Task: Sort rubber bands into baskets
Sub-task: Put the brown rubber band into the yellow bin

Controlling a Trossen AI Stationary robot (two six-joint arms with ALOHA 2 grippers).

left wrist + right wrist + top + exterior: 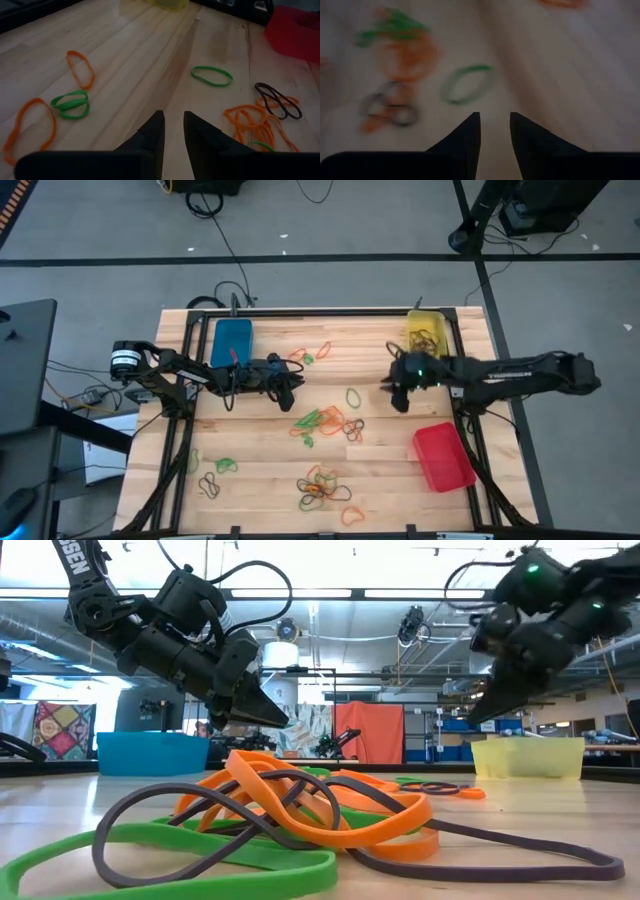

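Yellow basket [424, 330] holding dark bands, red basket [442, 457] bare, both end effectors slightly spread.

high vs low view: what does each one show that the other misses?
Only the high view: the red basket on the table's right side, the full spread of rubber bands, and the lone green band lying between the arms.

Only the low view: a close-up of the pile of orange, green and dark bands in the foreground, and the room behind the table.

Both: the left gripper and the right gripper raised above the wood with nothing in them, the blue basket and the yellow basket.
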